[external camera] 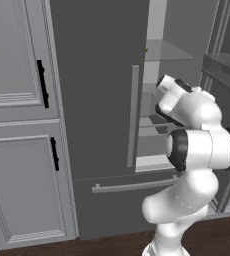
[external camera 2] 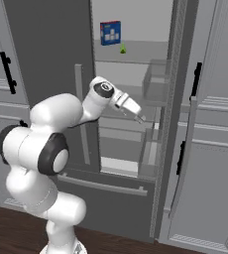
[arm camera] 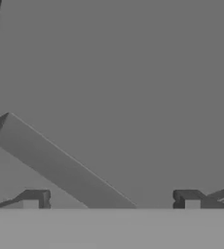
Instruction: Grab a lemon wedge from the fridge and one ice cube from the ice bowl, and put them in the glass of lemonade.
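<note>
- The lemon wedge (external camera 2: 123, 49) sits on an upper fridge shelf, just beside the blue box (external camera 2: 110, 32) and on its right in the right base view; a speck of yellow-green shows past the shut door's edge in the left base view (external camera: 146, 49).
- The gripper (external camera 2: 141, 118) hangs in the open right half of the fridge (external camera 2: 51, 59), its jaws spread wide with nothing between them. It is well below the wedge's shelf and near the door bins (external camera 2: 155, 84) on the open right door.
- In the hand view the two fingertips (arm camera: 34, 198) stand far apart at the bottom, facing a plain grey surface crossed by a slanted grey bar (arm camera: 60, 165), probably a shelf edge or bin rail close ahead.
- Risk: the hand has to climb to the wedge's shelf. Rising straight up could catch the fingers or wrist on the clear shelf edge above or on the door bins.
- Risk: the wedge is tiny and right by the box. A wide approach could nudge the box or knock the wedge back out of reach.
- Risk: closing slightly off centre would likely squirt so small a wedge sideways rather than pinch it.
- The arm's elbow (external camera: 202, 147) is bulky and close to the fridge opening, so a deep reach may brush the left door (external camera: 99, 90).
</note>
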